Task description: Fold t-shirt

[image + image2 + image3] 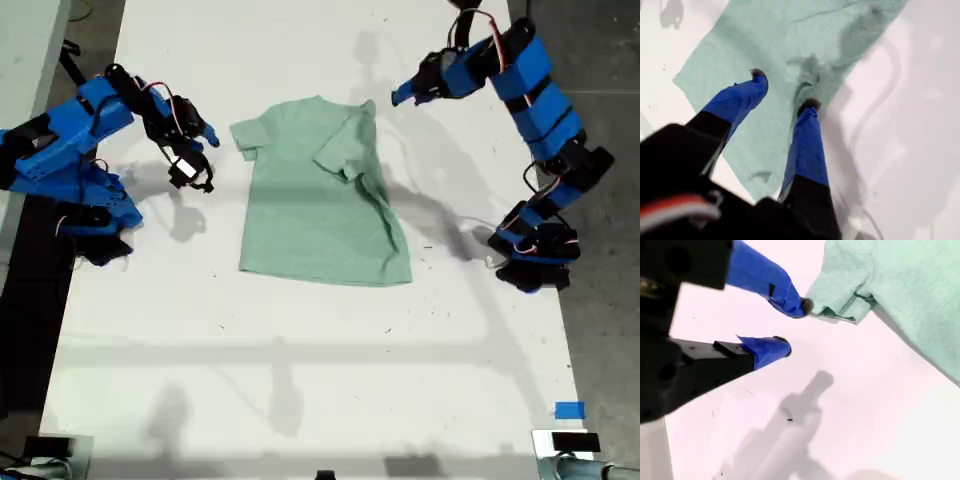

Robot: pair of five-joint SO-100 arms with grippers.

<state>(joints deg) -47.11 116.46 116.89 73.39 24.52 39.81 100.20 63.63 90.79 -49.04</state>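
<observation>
A: You have the t-shirt (pixel 320 200) lying flat in the middle of the white table (pixel 300 350), collar toward the far edge. The sleeve (pixel 345 150) on the exterior view's right is already turned in over the chest.

B: And the tools?

A: My first gripper (pixel 784 90) hangs above that turned-in sleeve, jaws apart, nothing between them. My second gripper (pixel 794 326) sits over bare table, jaws apart too, one fingertip (pixel 805 306) just at the hem of the flat sleeve (pixel 840 295).

B: So what can bite you here?

A: If you close the second one where it stands, it likely pinches air or a sliver of hem, and the soft fabric slips out as you lift.

B: And if you push in first?

A: Then you may shove the sleeve and bunch it, dragging the whole shirt sideways and spoiling the fold opposite.

B: The first one?

A: If you come down carelessly, you could catch the loose layer and flip it open again. It hovers well above the table, so go gently.
</observation>
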